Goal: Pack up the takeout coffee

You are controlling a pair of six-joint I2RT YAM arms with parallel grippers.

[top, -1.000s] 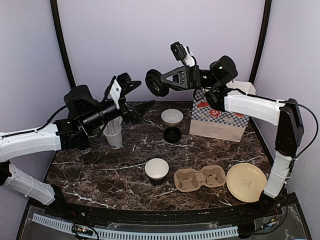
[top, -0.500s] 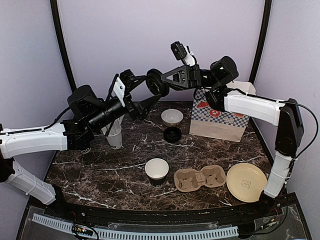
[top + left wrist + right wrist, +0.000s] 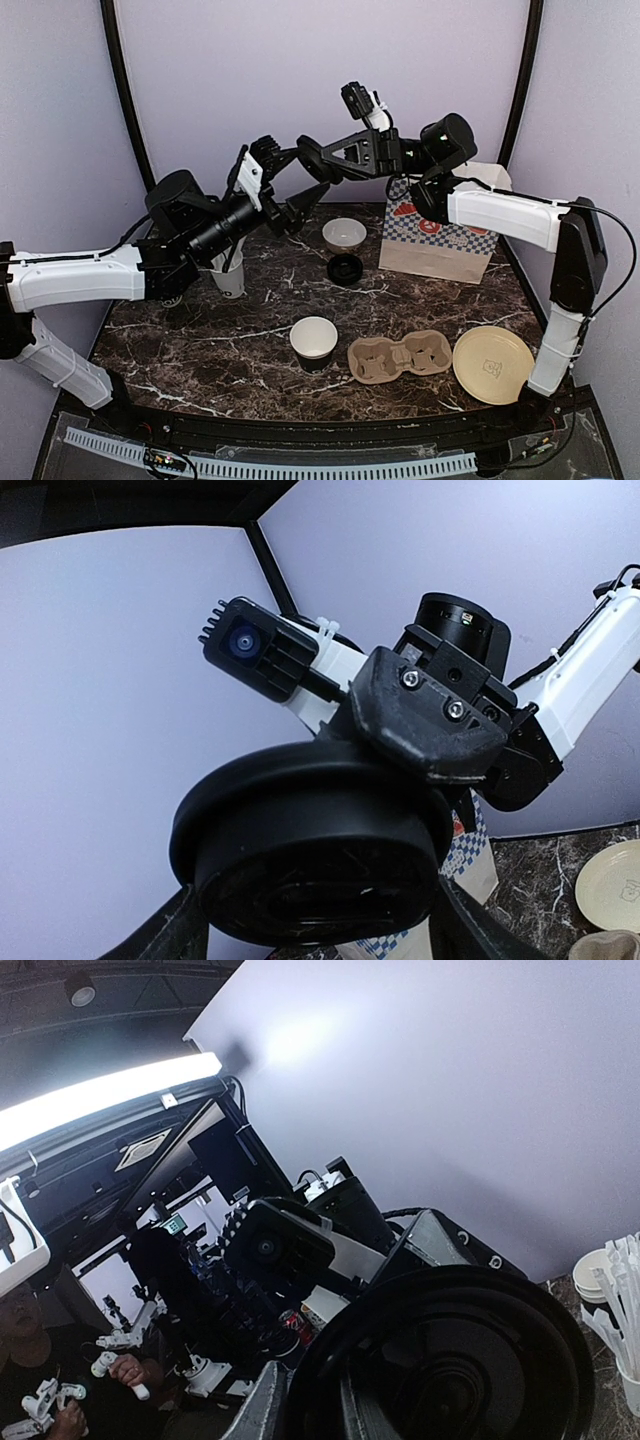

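Plainly, if the black lid (image 3: 320,850), clamped in the right gripper (image 3: 318,158) high over twelve o'clock of the table (image 3: 200,330), is released before the parted jaws of the left gripper (image 3: 308,172) are closed round it, it can be dropped far from the open cup (image 3: 313,340) at six o'clock.

A dark marble bench (image 3: 200,340) with white veins, curved along its near edge. At the back left stands a white cup of white sticks (image 3: 231,281). Back centre sits a white bowl (image 3: 344,234), with a round black lid (image 3: 344,268) just in front of it. Back right — an upright paper bag (image 3: 440,248) with a blue check print. Along the front, left to right: an open black paper cup (image 3: 314,342), white inside; a brown pulp cup carrier (image 3: 400,357); a round tan disc (image 3: 493,364).
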